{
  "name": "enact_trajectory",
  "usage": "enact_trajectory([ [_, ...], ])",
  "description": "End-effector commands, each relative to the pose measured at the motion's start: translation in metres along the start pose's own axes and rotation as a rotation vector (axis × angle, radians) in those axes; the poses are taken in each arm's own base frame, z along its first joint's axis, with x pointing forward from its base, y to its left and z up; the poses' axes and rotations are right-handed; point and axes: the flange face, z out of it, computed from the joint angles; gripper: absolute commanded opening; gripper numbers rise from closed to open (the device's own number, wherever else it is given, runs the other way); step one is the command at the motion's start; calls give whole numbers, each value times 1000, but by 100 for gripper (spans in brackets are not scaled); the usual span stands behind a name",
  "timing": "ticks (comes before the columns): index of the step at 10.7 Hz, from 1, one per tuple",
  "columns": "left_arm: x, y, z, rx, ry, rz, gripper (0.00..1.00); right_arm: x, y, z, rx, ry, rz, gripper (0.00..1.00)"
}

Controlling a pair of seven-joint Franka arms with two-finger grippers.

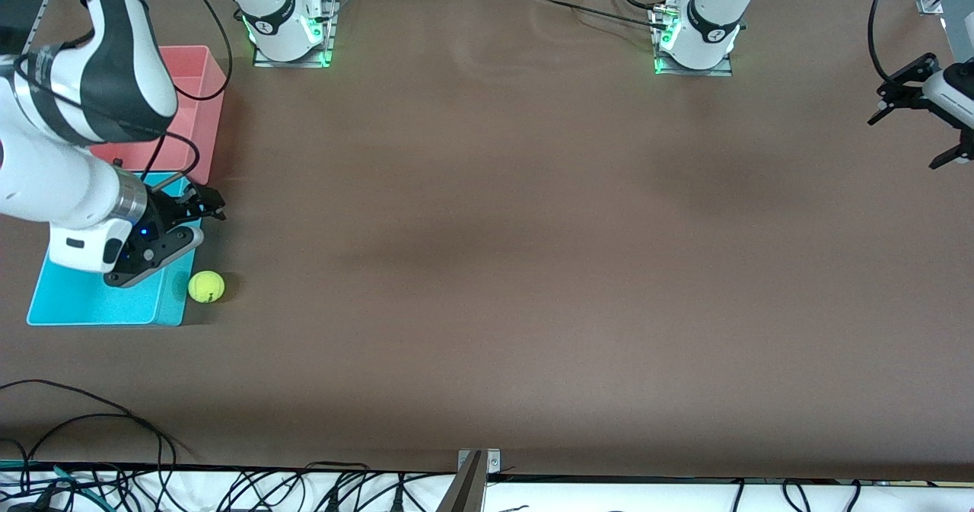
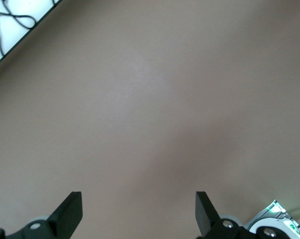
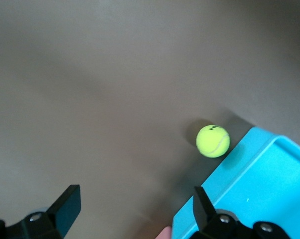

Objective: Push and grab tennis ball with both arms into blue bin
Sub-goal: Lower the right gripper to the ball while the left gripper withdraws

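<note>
Brown table (image 1: pixel 533 268): tennis ball (image 1: pixel 206 286) just beside blue bin (image 1: pixel 91 303), both hands spread.

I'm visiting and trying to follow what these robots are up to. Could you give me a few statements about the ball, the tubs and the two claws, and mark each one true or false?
1. The tennis ball lies inside the blue bin. False: it sits on the table just beside the bin's wall.
2. The right gripper is open, over the bin's edge. True.
3. The left gripper holds the ball. False: it is open and empty, waiting at the left arm's end of the table.
4. A pink bin sits farther from the front camera than the blue bin. True.
</note>
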Motion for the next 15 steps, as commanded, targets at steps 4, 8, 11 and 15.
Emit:
enact_trajectory([
  [4,14,22,-10,7,-74,-257,100,25,37,63,-25,47,-264,100],
  [8,21,40,-25,-8,-95,-580,100,16,72,103,10,38,-22,100],
  [11,16,35,-26,-41,-80,-628,100,19,78,120,-41,6,105,100],
  [15,26,47,-28,-52,-78,-678,100,30,84,161,-84,-4,204,100],
])
